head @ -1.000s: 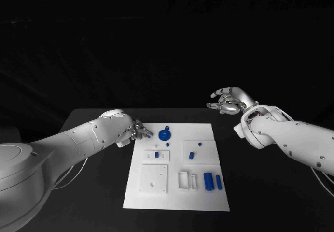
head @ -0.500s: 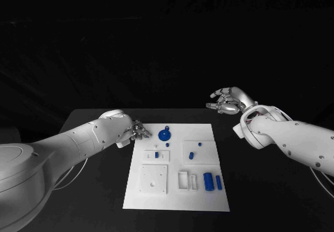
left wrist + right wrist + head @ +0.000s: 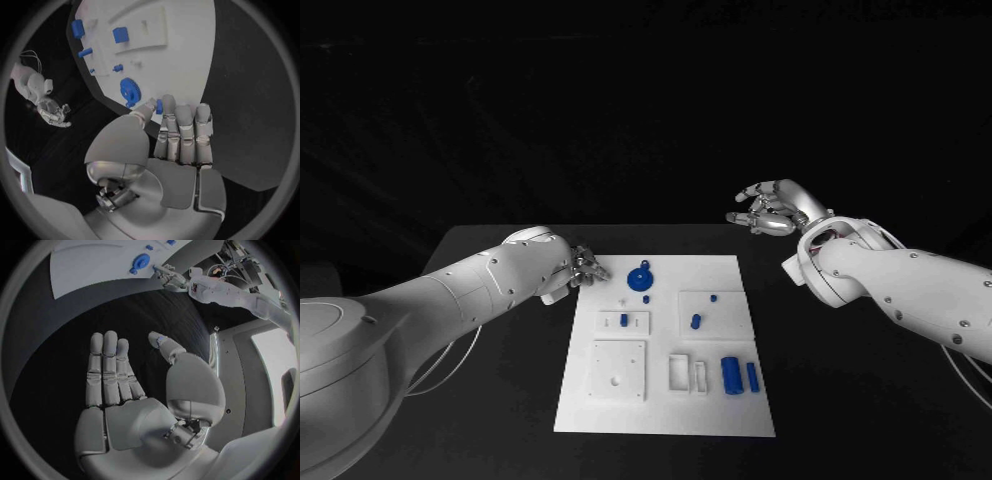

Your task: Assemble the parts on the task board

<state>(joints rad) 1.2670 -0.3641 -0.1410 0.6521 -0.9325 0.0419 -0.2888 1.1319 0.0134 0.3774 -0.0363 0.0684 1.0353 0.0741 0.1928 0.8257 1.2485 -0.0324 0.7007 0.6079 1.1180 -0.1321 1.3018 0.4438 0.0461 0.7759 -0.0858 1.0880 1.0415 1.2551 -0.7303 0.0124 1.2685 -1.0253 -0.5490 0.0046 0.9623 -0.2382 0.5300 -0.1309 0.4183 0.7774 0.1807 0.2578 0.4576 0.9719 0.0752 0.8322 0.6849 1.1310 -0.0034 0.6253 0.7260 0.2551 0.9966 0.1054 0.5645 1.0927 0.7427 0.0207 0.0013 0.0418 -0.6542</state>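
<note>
A robotics lab or test bench, staged for recording. A black table stands before a black backdrop with nothing domestic around. A white task board with moulded recesses lies at the table's middle, carrying small blue parts. The robot's own left arm and its cables show in the right wrist view.

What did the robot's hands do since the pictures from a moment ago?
Very little changed. The left hand shifted a touch at the far left corner of the task board; in the left wrist view a small blue part sits at its fingertips. The right hand stayed raised off to the side, open and holding nothing. The blue gear and the other parts lie as they did.
</note>
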